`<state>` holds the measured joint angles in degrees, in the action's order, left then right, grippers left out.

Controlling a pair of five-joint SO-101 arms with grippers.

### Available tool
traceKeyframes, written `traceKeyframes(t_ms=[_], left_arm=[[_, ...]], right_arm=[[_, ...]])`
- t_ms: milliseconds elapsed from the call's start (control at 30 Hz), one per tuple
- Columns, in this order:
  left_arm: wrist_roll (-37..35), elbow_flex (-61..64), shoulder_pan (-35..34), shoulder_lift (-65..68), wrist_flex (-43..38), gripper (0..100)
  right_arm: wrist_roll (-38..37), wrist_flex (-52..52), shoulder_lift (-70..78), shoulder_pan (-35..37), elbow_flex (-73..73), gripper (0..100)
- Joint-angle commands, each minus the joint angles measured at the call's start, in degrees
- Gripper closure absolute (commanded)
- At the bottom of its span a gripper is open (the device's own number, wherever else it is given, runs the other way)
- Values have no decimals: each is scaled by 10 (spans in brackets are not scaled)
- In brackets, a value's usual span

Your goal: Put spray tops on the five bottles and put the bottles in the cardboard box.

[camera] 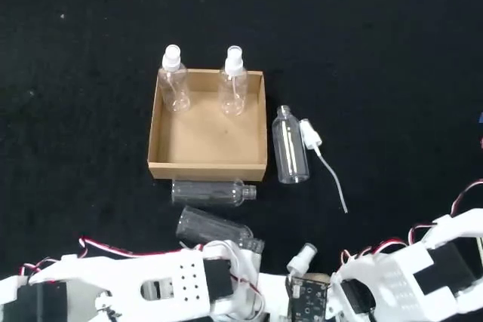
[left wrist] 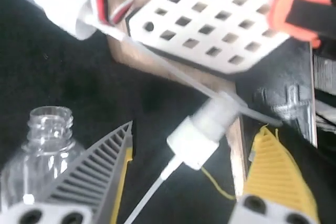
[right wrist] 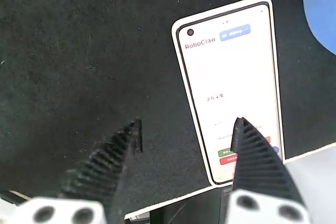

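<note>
Our left pincer (left wrist: 195, 128) stands apart, grey ribbed finger (left wrist: 97, 174) on one side and yellow finger (left wrist: 273, 169) on the other. A spray top (left wrist: 197, 139) lies between them, not yet clamped. We judge the step in hand to be picking up this top for the open-necked bottle (left wrist: 49, 140) just beside the grey finger.

To do it well, we should close on the stout white collar and not on the thin dip tube (left wrist: 152, 190), which looks limp and likely to bend or slip. After that, we would aim the tube at the neck so it threads in before the collar seats. The bottle is clear, smooth, round plastic lying on its side, so we expect it to roll unless steadied.

Our right pincer (right wrist: 188, 124) is also apart and holds nothing. It hangs over the matte black bench (right wrist: 63, 51) near a glossy phone (right wrist: 231, 77).

Farther out, a second bare bottle (camera: 211, 191) lies along the front wall of the cardboard box (camera: 207, 169), a dull brown open tray. A third bottle (camera: 290, 148) lies beside the box, with a loose top (camera: 310, 135) just beside it. Against the far wall inside the box stand a topped bottle (camera: 173, 84) and its twin (camera: 233, 84).
</note>
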<state>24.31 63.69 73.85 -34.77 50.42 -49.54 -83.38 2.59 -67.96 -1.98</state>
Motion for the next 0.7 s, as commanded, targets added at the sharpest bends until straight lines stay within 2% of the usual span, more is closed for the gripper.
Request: traceKeyframes(t_ms=[0, 100, 300, 667], left_arm=[[-32, 14, 36, 1, -39, 664], [-33, 17, 43, 1, -38, 672], [-30, 11, 45, -5, -7, 795], [-29, -10, 42, -6, 18, 791]], right_arm=[[1, -4, -7, -11, 32, 744], [1, -4, -7, -10, 33, 743], [1, -4, -7, -11, 33, 743], [1, -4, -7, -11, 33, 742]])
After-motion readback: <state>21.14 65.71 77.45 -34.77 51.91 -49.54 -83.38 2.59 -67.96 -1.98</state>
